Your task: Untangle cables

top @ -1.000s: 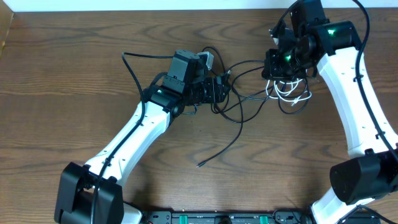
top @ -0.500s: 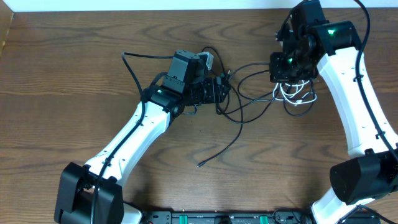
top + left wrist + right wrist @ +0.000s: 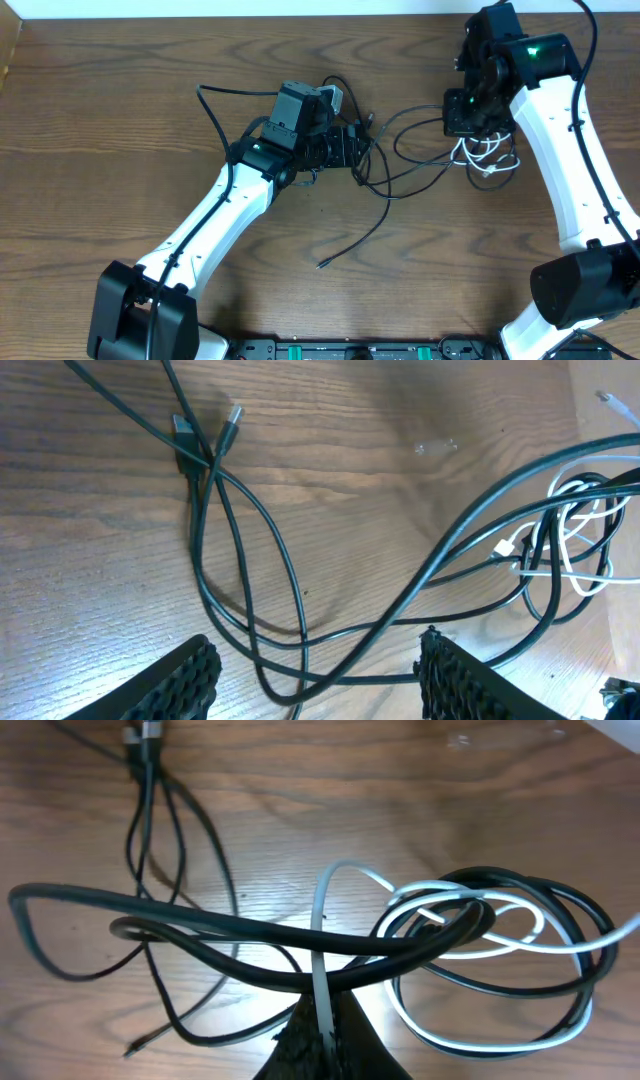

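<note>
Long black cables [image 3: 395,170] lie tangled between the two arms, one loose plug end [image 3: 321,264] trailing toward the front. A short white cable [image 3: 487,155] is coiled with black loops under the right arm. My right gripper [image 3: 322,1035] is shut on the white cable [image 3: 318,935], with black loops [image 3: 300,945] draped over it. My left gripper [image 3: 315,675] is open, well above crossing black cables [image 3: 300,640]; two plug ends [image 3: 205,440] lie beyond it. In the overhead view the left gripper [image 3: 358,145] sits at the tangle's left end.
The wooden table [image 3: 120,120] carries everything. The arms' own thicker black cables [image 3: 215,95] run along both arms. A pale wall edge [image 3: 250,8] borders the far side of the table.
My right gripper has moved right and slightly toward the front, dragging the white cable and its black loops with it. The left arm has stayed put.
</note>
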